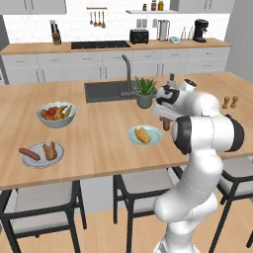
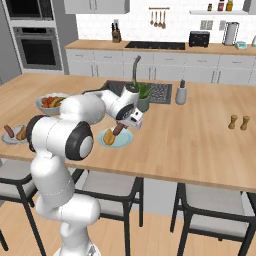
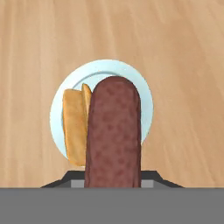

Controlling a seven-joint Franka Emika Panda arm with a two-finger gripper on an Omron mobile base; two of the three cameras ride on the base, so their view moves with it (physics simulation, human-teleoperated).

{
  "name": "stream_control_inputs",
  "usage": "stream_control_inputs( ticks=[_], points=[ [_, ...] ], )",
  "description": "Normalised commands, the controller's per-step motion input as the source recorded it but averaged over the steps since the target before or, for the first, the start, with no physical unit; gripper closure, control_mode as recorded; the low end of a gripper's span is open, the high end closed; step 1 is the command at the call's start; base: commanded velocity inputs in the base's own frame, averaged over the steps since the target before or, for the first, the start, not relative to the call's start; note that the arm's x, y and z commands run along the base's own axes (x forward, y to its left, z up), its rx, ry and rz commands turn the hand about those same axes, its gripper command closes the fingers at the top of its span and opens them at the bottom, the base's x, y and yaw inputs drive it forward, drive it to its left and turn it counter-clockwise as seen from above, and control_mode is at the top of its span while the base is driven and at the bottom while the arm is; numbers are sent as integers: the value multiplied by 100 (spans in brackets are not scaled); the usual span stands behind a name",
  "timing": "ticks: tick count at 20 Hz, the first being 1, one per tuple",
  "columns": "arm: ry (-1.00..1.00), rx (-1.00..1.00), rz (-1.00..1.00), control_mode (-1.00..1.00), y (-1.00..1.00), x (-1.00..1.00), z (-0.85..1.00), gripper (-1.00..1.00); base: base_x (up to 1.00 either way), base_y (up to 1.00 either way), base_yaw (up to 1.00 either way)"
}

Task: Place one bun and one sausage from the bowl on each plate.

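Tool: clamped on a dark brown-red sausage, held above the light blue round plate.
Plate contents: one golden bun.
Grey-white plate: bun and sausage laid on it, far left on the wooden desk.

My pincer is clamped on a sausage that hangs end-down from it. Directly beneath sits the light blue plate with a bun on it. Beyond my pincer stands a potted plant.
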Motion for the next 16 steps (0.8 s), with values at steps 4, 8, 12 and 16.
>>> stream_control_inputs(
  ticks=[4,8,12,16],
  points=[
    [24,-26,13,-100,50,8,-44,100,0,0,0],
    [3,-5,9,-100,13,27,-50,100,0,0,0],
    [-12,6,18,-100,-23,19,-55,100,0,0,0],
    [-4,5,15,-100,-19,25,-36,100,0,0,0]
  ],
)
